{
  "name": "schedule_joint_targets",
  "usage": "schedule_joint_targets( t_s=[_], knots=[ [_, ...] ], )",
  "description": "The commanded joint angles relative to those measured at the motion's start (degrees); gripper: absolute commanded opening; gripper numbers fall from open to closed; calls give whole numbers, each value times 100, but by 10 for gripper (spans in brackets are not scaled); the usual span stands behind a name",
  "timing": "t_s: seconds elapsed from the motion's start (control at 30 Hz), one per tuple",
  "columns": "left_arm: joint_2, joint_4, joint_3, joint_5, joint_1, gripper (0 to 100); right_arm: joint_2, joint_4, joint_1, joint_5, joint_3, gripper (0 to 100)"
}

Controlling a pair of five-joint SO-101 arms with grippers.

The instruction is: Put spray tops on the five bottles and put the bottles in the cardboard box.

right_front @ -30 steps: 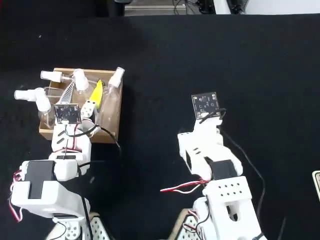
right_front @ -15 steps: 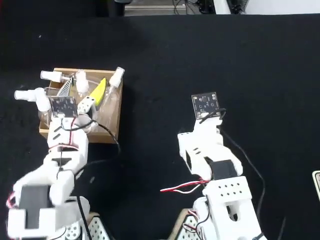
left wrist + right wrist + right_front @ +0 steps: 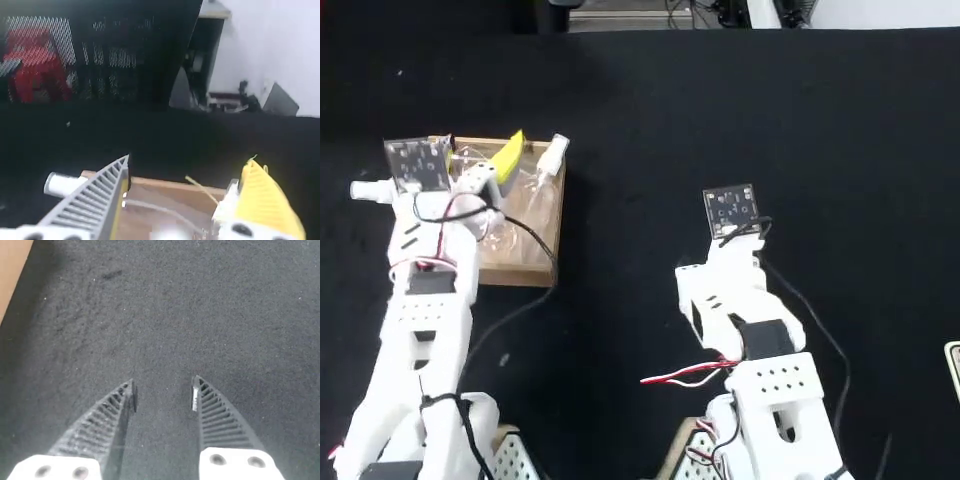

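The cardboard box (image 3: 530, 265) sits at the left of the black table with several clear bottles in it. One bottle (image 3: 542, 195) lies along the box's right wall, its white spray top (image 3: 556, 150) at the far corner. Another spray top (image 3: 368, 190) pokes out over the left wall. My left gripper (image 3: 480, 160) hangs open above the box's far side, its yellow finger (image 3: 508, 155) over the bottles. In the left wrist view the left gripper (image 3: 189, 161) holds nothing; the box's far rim (image 3: 160, 184) and a spray top (image 3: 60, 184) lie below. My right gripper (image 3: 162, 390) is open over bare cloth.
The right arm (image 3: 735, 300) rests mid-table, right of the box. A corner of cardboard (image 3: 10, 270) shows at the edge of the right wrist view. A pale object (image 3: 952, 360) lies at the table's right edge. Black cloth stretches wide behind and to the right.
My left arm has stretched out and risen from the box's near side to above its far side, gripper still open. The right arm has not moved.
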Motion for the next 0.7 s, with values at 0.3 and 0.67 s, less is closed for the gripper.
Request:
schedule_joint_targets(
  t_s=[0.3, 0.67],
  knots=[
    [-220, 2259, -1991, 607, -576, 324, -13, -88, -44, 53, -48, 162],
    [-255, 4185, -3424, 1081, -1376, 324, -13, -88, -70, 53, -48, 162]
  ],
)
